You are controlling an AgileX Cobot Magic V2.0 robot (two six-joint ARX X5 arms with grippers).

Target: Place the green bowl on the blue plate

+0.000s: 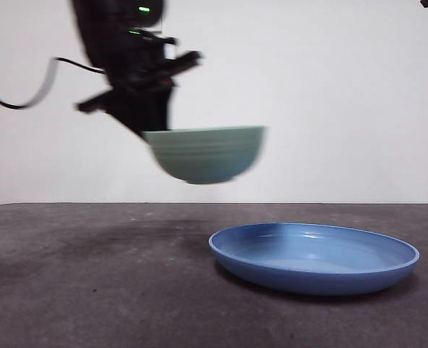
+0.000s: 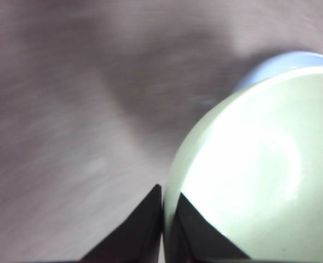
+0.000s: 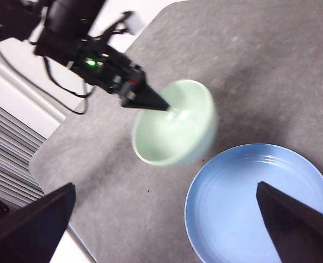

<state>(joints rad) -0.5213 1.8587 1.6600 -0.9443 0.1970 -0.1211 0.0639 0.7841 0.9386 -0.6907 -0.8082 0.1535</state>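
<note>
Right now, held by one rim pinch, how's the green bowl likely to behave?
Likely rigid: the green bowl keeps its round shape in the air, held by the left tool at its rim alone. It looks smooth, so it might slip or swing. Its narrow base suggests that it could rock when set on the blue plate.

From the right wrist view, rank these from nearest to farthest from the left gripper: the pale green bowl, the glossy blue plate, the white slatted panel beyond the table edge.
1. The pale mint-green round bowl: held at its rim by the left gripper, above the table.
2. The glossy blue round plate: on the grey table beside the bowl, not touching it.
3. The white slatted panel: past the table edge, on the side away from the plate.
</note>
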